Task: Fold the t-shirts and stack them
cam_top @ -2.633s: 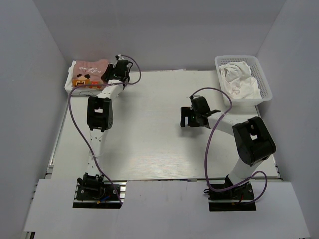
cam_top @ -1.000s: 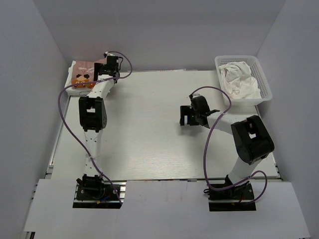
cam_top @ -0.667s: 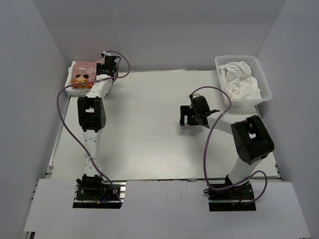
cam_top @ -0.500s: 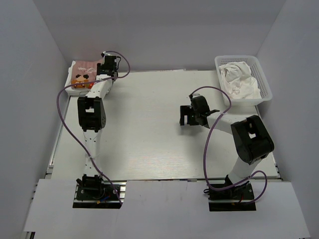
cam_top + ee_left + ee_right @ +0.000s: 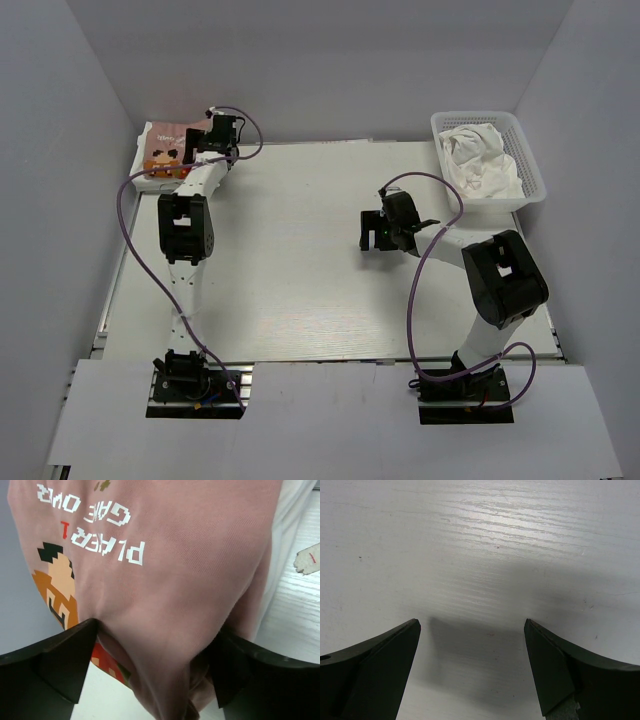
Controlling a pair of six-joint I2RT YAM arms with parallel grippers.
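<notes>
A: So, what is the biggest thing here?

B: The big white wooden table (image 5: 300, 280) in front of you. At its far right corner sits the white plastic basket (image 5: 500, 203), and crumpled white cloth t-shirts (image 5: 480, 160) lie inside it.

A: And where is the pink one?

B: Your dusty-pink cloth t-shirt (image 5: 190, 580) with the little block-man picture and white letters lies at the far left corner of the table. It rests on top of folded white cloth (image 5: 150, 180).

A: What are the claws doing?

B: Your black left claw (image 5: 155, 645) is right down on the pink shirt. Its two fingers are spread wide. A hump of pink cloth sits between them, and they are not pinched shut on it. Your black right claw (image 5: 472, 625) hangs low over the middle of the table. It is spread wide too, with nothing in it.

A: Anything tiny?

B: A little white tag (image 5: 307, 560) with a red mark lies on the table, near the white cloth.
</notes>
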